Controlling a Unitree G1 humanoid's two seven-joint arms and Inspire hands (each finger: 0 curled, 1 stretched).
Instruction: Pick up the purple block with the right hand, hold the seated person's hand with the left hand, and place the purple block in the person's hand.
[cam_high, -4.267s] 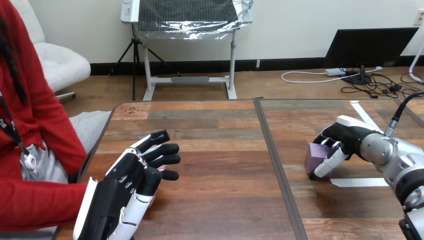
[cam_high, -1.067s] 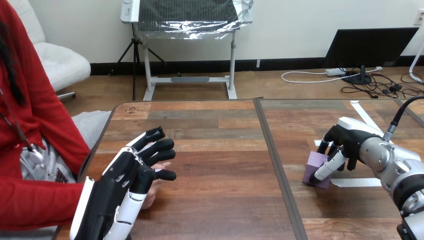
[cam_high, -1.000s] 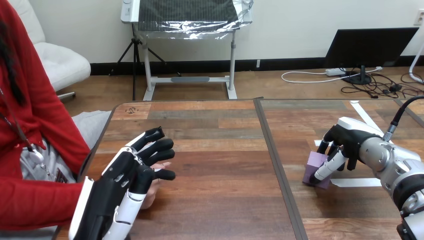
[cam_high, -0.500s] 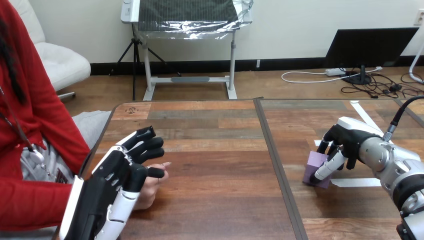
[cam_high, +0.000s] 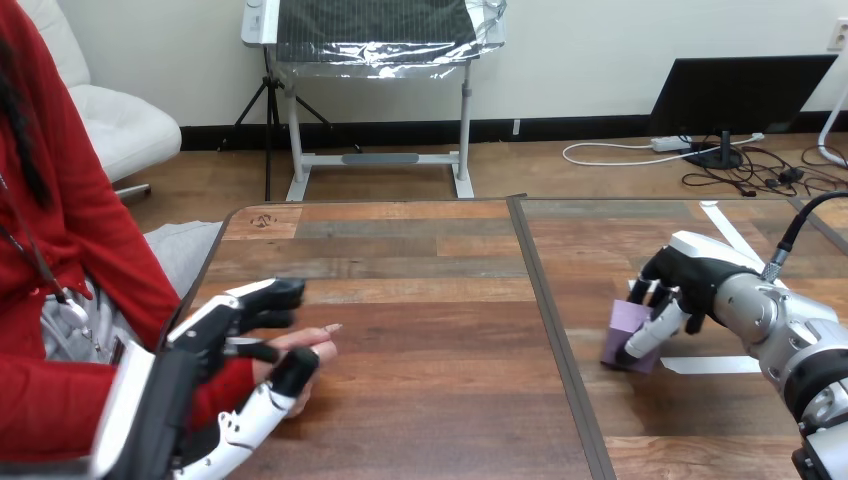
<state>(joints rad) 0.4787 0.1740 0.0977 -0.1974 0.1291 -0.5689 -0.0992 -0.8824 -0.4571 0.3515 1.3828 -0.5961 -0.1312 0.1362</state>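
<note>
A purple block (cam_high: 620, 335) with matt, dull faces stands out against a counter (cam_high: 430, 300) of wood-grain planks in mixed browns, smooth with a low sheen. Just left of the block a dark matt strip (cam_high: 555, 330) divides the planks; just right of it lies flat, papery white tape (cam_high: 715, 365). At the block, the right hand (cam_high: 680, 285) shows glossy white plastic shells over black plastic, on a silver metal forearm (cam_high: 780, 320). Far left of the block, the left hand (cam_high: 215, 340) has the same shiny plastic, beside a red cloth sleeve (cam_high: 60, 410).
</note>
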